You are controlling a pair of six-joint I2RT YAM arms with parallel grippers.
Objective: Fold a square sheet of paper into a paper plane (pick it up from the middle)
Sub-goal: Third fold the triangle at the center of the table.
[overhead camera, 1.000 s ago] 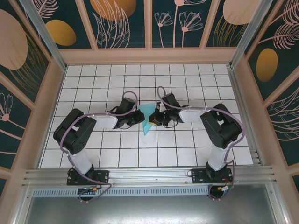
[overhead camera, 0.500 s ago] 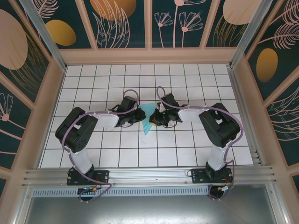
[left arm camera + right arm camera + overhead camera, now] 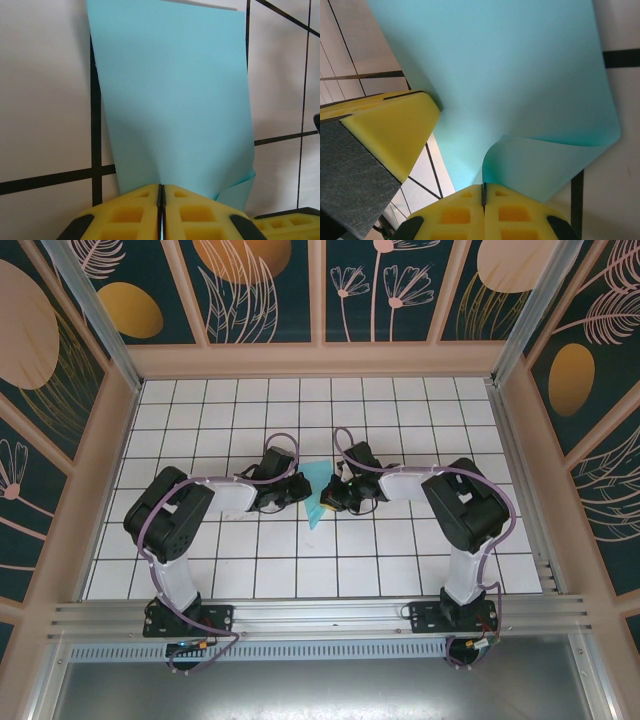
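The light-blue sheet of paper (image 3: 316,506) lies mid-table, folded to a narrow wedge with its point toward the arms. My left gripper (image 3: 303,490) reaches in from the left and my right gripper (image 3: 328,498) from the right, almost meeting over it. In the left wrist view the yellow pads (image 3: 161,190) are pressed together on the near edge of the paper (image 3: 175,100), which slopes away over the tiles. In the right wrist view the gripper (image 3: 483,190) is shut on a curled flap of the paper (image 3: 540,165), with the left gripper's yellow finger (image 3: 395,130) close at the left.
The white grid-tiled table (image 3: 220,410) is walled by wooden rails and patterned panels. An aluminium rail (image 3: 320,615) runs along the near edge, above the arm bases. Both arms' purple cables loop close to the paper.
The left arm's elbow has drifted a little to the right, and its jaws have closed slightly more. The paper and the right arm have barely shifted.
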